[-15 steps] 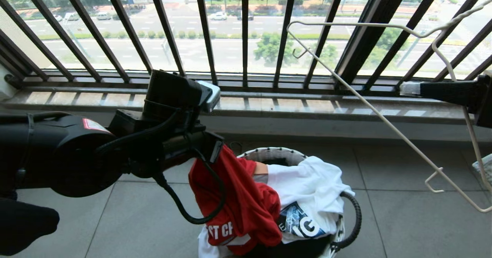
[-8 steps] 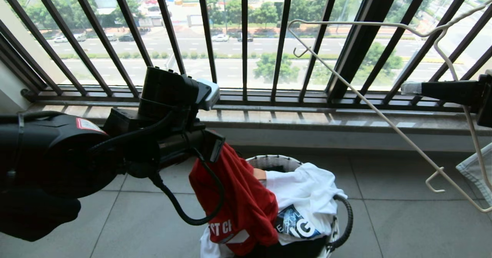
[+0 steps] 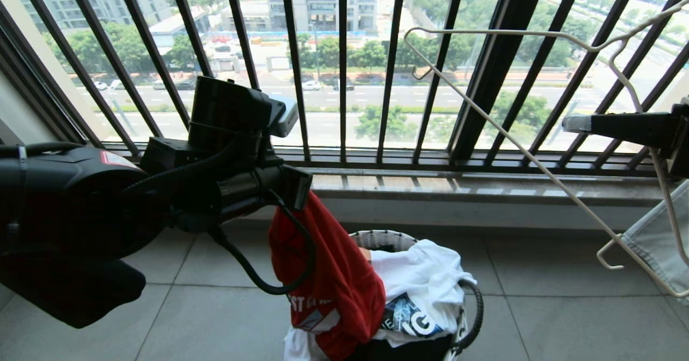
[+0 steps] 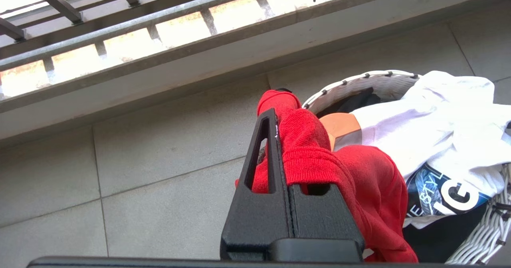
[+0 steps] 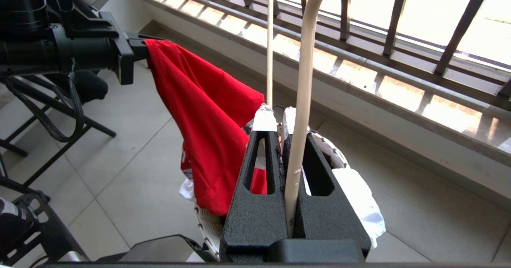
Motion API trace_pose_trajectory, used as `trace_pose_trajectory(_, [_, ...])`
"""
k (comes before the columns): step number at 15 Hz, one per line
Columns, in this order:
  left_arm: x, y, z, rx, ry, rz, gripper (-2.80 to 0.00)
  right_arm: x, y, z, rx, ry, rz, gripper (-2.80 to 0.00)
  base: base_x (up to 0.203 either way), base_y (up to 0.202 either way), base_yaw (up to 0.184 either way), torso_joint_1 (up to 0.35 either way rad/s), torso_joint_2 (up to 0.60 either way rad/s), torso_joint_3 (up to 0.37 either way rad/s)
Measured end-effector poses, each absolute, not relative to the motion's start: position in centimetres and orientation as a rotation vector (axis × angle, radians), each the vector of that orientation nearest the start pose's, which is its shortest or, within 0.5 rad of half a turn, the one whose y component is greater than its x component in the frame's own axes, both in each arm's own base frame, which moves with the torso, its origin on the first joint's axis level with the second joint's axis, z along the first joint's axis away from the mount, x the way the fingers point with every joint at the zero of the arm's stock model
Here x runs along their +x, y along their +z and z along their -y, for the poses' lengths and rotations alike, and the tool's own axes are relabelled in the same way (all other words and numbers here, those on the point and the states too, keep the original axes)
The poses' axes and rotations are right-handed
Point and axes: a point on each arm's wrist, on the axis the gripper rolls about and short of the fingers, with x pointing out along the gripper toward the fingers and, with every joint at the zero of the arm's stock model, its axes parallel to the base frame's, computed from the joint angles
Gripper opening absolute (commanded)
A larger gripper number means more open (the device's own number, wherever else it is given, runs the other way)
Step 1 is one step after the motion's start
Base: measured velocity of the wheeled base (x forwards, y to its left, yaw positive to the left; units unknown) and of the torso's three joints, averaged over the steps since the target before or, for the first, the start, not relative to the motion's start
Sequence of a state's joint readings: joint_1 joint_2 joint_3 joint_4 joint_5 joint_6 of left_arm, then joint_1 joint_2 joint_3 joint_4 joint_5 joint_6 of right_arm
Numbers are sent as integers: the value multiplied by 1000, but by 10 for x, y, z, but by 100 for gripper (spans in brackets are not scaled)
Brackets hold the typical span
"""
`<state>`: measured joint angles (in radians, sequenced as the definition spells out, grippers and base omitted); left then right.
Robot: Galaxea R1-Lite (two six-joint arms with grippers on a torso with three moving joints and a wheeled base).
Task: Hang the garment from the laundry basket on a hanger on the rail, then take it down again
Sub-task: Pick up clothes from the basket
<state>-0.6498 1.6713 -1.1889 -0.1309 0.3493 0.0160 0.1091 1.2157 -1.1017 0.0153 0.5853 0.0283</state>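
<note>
- The left claw (image 3: 301, 189) is pinching the red garment (image 3: 328, 275) above the laundry basket (image 3: 385, 238).
- The right claw (image 5: 279, 130) is clamping the hanger (image 3: 517, 146) tight.

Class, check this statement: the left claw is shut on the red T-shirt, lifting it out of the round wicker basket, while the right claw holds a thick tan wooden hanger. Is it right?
One error: the right claw holds a thin cream-white wire hanger, not a wooden one, as the right wrist view shows. The left claw is indeed shut on the red T-shirt above the round wicker basket.
</note>
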Motion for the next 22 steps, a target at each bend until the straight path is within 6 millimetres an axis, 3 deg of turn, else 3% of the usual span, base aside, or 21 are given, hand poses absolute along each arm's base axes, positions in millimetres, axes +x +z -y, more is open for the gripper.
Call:
trace_pose_trajectory(15, [258,245,186,193,-298,-319,-280,173,324,-26,55,660,-131,-280,0,0,0,2,3,199])
trace_pose_trajectory(22, [258,243,186,195,-298,-324,-280,175,320,-26,43,660,-157,-280,0,0,0,0,0,28])
